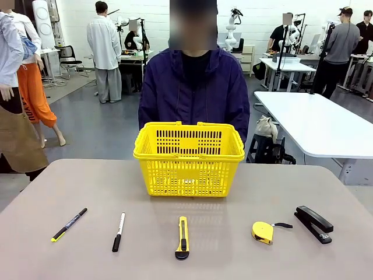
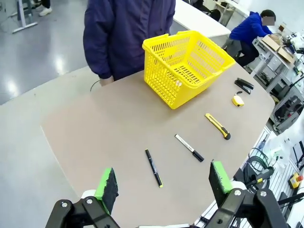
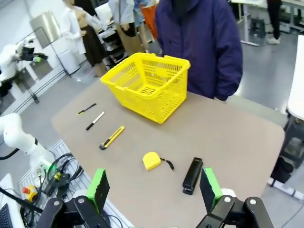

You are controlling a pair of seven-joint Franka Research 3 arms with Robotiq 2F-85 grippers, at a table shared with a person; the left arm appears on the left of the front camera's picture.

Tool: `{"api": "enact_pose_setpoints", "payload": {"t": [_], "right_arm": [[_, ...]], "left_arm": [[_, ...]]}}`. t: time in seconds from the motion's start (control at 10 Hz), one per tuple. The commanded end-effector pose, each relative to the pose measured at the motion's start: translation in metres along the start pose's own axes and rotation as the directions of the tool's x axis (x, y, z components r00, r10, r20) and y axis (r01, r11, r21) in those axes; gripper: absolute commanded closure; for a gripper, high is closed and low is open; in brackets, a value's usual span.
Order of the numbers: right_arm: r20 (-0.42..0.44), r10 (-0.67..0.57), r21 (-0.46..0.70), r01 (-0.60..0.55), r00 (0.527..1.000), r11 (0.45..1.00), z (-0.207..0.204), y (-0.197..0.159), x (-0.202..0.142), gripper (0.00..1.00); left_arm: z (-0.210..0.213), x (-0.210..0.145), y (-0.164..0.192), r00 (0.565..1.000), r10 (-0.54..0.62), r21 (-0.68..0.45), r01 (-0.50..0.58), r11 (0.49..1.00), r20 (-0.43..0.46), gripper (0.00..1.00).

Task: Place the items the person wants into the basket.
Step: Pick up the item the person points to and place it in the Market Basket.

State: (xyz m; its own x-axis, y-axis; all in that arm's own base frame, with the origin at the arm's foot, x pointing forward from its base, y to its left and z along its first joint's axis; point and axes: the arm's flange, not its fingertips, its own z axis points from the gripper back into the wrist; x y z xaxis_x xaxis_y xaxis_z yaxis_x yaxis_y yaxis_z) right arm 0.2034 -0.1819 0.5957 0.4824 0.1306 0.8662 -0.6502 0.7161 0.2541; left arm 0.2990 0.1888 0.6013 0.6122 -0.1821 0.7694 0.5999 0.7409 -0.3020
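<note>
**Nothing in the basket, both tools waiting wide apart**

The bright yellow slotted plastic basket [image 1: 189, 175] stands mid-way across the grey surface [image 1: 87, 186], towards its far edge, just in front of the person in a dark purple jacket [image 1: 194, 87]. It looks empty.

Five things lie in a row along the near edge, well apart. From the left corner they are:
- a slim black pen with yellow end [image 1: 69, 224]
- a white marker with black cap [image 1: 119, 231]
- a yellow-and-black box cutter [image 1: 182, 237]
- a small yellow tape measure with black strap [image 1: 263, 231]
- a black desk stapler [image 1: 313, 224], nearest the right corner

The left tool [image 2: 163, 179] hangs above the near left edge with its fingers spread, holding nothing. The right tool [image 3: 154, 185] does likewise above the near right edge.

The task seems to be at its start, and I see no pointing gesture. The next move probably calls for the person's sign. The nearer arm would then come down with its fingers across the chosen item's narrow width.
</note>
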Motion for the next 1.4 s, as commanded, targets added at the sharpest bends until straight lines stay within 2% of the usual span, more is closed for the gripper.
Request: {"api": "enact_pose_setpoints", "payload": {"t": [0.0, 0.2, 0.3, 1.3], "right_arm": [[-0.008, -0.008, -0.035, 0.007, 1.0, 0.999, 0.004, 0.008, -0.002, 0.0], [-0.032, -0.057, -0.144, 0.052, 0.998, 0.988, -0.005, 0.012, 0.006, 0.0], [-0.001, -0.009, -0.049, 0.009, 1.0, 0.999, 0.009, 0.004, -0.002, 0.0], [-0.001, -0.009, -0.049, 0.009, 1.0, 0.999, 0.009, 0.004, -0.002, 0.0]], "left_arm": [[0.002, -0.004, -0.004, 1.0, 0.005, -0.001, -0.005, 1.0, -0.001, 0.0], [0.004, -0.004, -0.004, 1.0, 0.009, 0.005, -0.009, 1.0, 0.008, 0.0], [0.006, -0.004, -0.002, 1.0, 0.022, 0.012, -0.022, 1.0, -0.003, 0.0], [0.006, -0.004, -0.002, 1.0, 0.022, 0.012, -0.022, 1.0, -0.003, 0.0]]}}
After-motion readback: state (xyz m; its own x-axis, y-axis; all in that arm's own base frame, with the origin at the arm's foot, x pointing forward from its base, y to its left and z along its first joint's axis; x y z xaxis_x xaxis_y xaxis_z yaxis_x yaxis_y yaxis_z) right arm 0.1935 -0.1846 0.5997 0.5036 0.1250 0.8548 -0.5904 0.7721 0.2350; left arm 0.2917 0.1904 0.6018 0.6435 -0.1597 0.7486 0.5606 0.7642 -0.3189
